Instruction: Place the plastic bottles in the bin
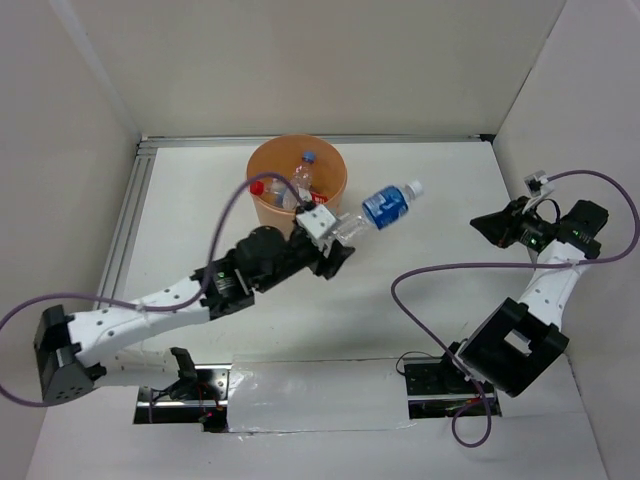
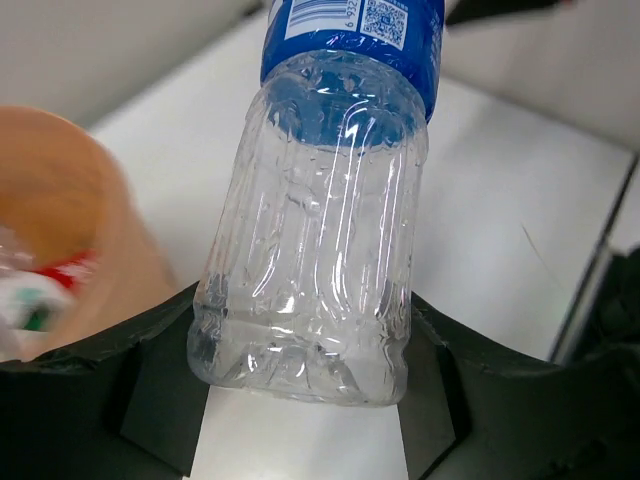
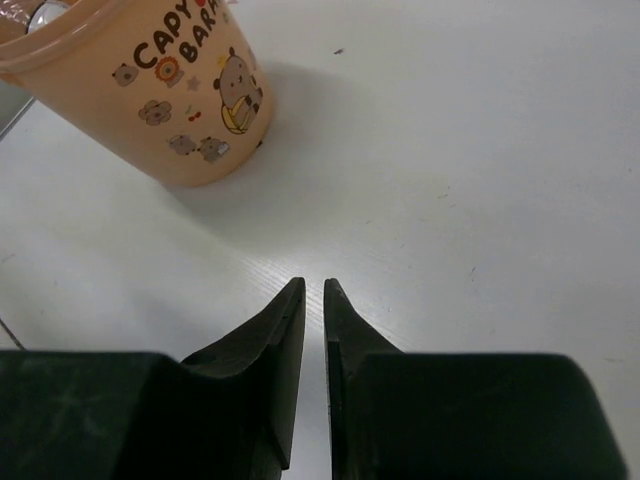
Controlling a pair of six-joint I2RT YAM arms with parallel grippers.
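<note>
My left gripper (image 1: pixel 338 243) is shut on the base of a clear plastic bottle (image 1: pixel 385 208) with a blue label and white cap, held above the table, cap pointing right and away, just right of the orange bin (image 1: pixel 263 205). In the left wrist view the bottle (image 2: pixel 330 220) fills the middle between the fingers (image 2: pixel 130 350), and the bin's wall (image 2: pixel 90 240) is at the left. Inside the bin lie clear bottles, one red-capped (image 1: pixel 258 187), one blue-capped (image 1: pixel 309 157). My right gripper (image 1: pixel 485 226) is shut and empty at the right; its wrist view shows the bin (image 3: pixel 150 90) ahead.
White walls close off the back and both sides. A metal rail (image 1: pixel 130 215) runs along the table's left side. Purple cables (image 1: pixel 420 272) loop over the table near both arms. Silver tape (image 1: pixel 310 395) covers the near edge between the arm bases.
</note>
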